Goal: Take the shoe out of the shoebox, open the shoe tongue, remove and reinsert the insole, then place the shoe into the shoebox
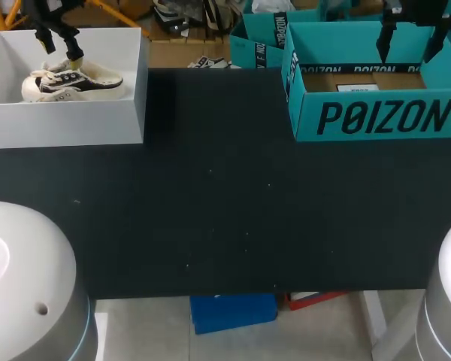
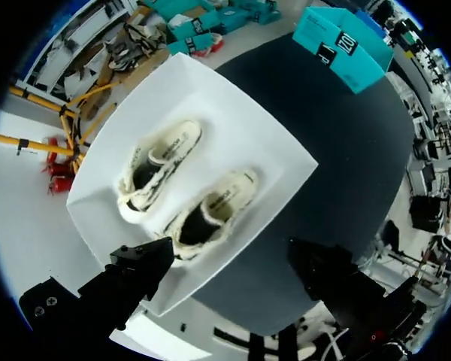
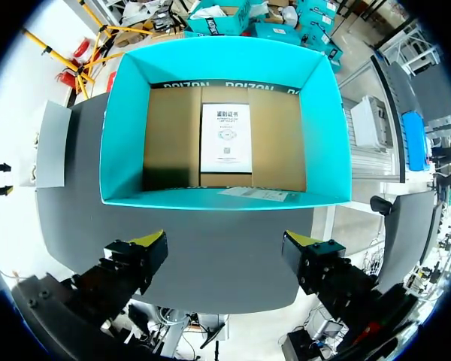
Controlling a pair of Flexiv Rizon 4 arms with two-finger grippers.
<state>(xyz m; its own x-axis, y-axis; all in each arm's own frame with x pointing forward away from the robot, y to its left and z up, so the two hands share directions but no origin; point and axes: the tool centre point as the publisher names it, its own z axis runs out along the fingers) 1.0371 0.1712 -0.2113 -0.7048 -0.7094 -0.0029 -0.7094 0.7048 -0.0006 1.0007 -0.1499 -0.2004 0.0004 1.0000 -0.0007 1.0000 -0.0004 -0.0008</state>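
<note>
So the white shoebox (image 1: 68, 124) sits at the far left corner of the black counter (image 1: 225, 218) with its lid off, and both sneakers are inside it. They're cream with dark panels and lie side by side, openings facing up. From the left wrist view, the nearer shoe (image 2: 210, 214) lies just ahead of the gripper and the other shoe (image 2: 161, 169) is right beyond it. They're close together, but I can't tell if they actually touch. The left gripper (image 1: 62, 47) hangs over the box above the shoes, with its fingers (image 2: 139, 267) spread wide and nothing held between them. From the head view I honestly can't say whether a tip brushes the shoe or just hovers over it. Over on the far right there's an open teal box (image 1: 383, 116), well apart from the shoebox. The right gripper (image 1: 410, 41) hangs above that one, fingers (image 3: 146, 248) also wide apart and gripping nothing. The teal box has a brown cardboard floor, and a white paper sheet (image 3: 226, 138) lies flat in the middle of it.
</note>
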